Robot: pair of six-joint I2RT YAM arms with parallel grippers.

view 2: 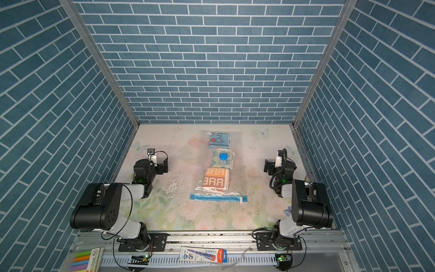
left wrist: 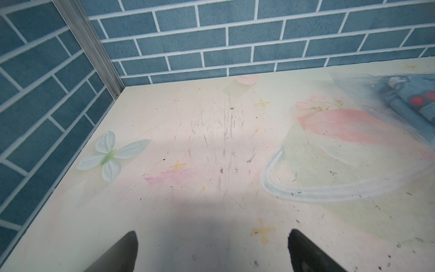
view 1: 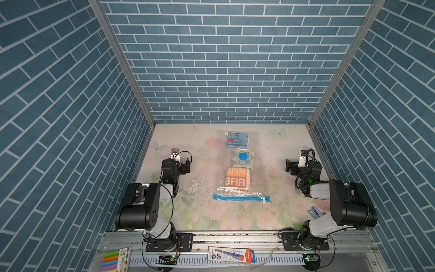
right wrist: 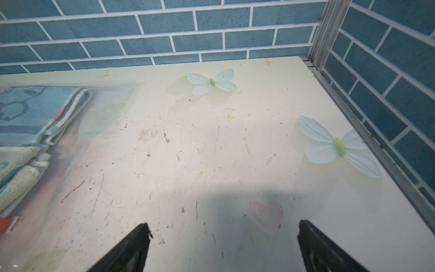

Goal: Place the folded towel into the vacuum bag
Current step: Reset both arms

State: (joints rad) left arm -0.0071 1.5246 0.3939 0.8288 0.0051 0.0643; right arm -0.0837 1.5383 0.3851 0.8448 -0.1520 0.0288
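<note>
Reference dial: centre of the table (view 1: 211, 216), with 12 o'clock toward the back wall, as seen in both top views.

1. Vacuum bag (view 1: 231, 190). It lies flat along the 12-to-6 line, at the centre of the table. The blue zip strip (view 1: 241, 197) forms its 6 o'clock end. The round blue valve cap (view 1: 243, 156) sits near the middle of the bag.

2. Contents. Three folded towels lie in a row under the hazy film.
 - The blue towel (view 1: 237, 140) is at the 12 o'clock end.
 - The pale patterned towel (view 1: 236, 163) is in the middle, beneath the valve cap.
 - The orange lettered towel (view 1: 237, 179) is at the 6 o'clock end, just beside the zip strip. Crumpled clear film covers its near edge. Whether the mouth is sealed cannot be determined.

3. Left gripper (left wrist: 211, 253). It hovers at 9 o'clock, well apart from the bag. Its fingers (left wrist: 122, 254) are spread wide, with only bare tabletop between them.

4. Right gripper (right wrist: 223, 247). It hovers at 3 o'clock, also well apart from the bag. Its fingers (right wrist: 317, 249) are likewise released and carry nothing.

5. Front rail. A pencil pack (view 1: 231, 255) lies at 6 o'clock and a marker pack (view 1: 113, 259) at 7 o'clock, both off the table.
</note>
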